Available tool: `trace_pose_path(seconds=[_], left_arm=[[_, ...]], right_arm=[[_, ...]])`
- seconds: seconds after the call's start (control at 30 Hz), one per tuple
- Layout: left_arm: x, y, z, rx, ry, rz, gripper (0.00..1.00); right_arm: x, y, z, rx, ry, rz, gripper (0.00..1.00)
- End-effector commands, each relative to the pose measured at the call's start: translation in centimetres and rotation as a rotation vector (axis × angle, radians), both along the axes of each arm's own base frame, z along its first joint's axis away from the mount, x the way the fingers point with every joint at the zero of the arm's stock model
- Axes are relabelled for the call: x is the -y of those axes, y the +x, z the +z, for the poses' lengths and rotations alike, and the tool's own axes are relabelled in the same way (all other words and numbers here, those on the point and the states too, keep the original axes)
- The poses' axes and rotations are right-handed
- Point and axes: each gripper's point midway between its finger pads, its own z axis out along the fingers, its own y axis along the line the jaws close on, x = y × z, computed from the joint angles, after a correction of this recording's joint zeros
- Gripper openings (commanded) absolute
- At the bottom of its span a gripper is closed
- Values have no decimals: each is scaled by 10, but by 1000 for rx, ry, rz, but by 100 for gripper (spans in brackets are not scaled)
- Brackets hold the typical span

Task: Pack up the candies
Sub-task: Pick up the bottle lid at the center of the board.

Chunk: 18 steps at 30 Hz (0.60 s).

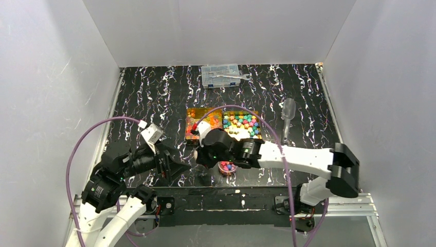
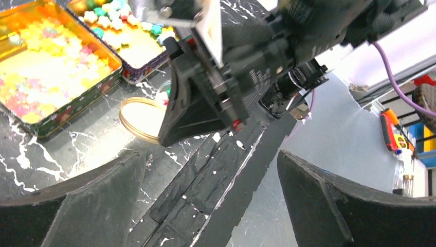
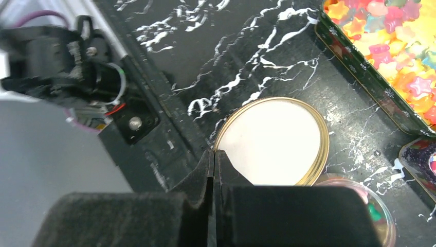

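Black left gripper (image 2: pixel 211 162): high above the near left of the table (image 1: pixel 154 98), jaws wide apart with nothing between them, facing the right gripper.
Right gripper (image 3: pixel 213 159): at mid-table on an arm stretched in from the right. Its two fingers are pressed together and the lid's thin rim is pinched between them. The tips touch the lid only at its rim.
Gold-rimmed lid (image 3: pixel 272 141): held above the table by the right gripper, white face up, just in front of the left tin and just beside the jar.
Clear jar (image 1: pixel 227 167): upright and uncovered, just right of the lid, with a few pink and blue candies inside.
Left tin (image 3: pixel 360 78): open, behind the lid, side by side with the right tin.
Warm candies (image 3: pixel 391 36): star-shaped red, orange and yellow pieces, loose in the left tin.
Right tin (image 2: pixel 146 69): open, just right of the left tin.
Pastel candies (image 1: pixel 241 123): pink, green, blue, yellow and white pieces filling the right tin.
Clear plastic utensil (image 1: pixel 289 109): lies on the table right of the tins, apart from them.
Compartment box (image 1: pixel 218 76): clear, at the far edge, well apart from the tins.
Wrench (image 1: pixel 234 76): lies on top of the box.
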Motion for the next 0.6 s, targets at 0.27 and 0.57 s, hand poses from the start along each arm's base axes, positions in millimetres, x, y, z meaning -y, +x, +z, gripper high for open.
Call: trace_pose_path(seconds=[0.27, 0.57], left_arm=[[16, -28, 27, 334, -16, -321, 98], [29, -54, 33, 532, -67, -604, 100]], right_arm=[[59, -71, 92, -50, 205, 311, 1], [76, -131, 119, -150, 363, 630, 1]])
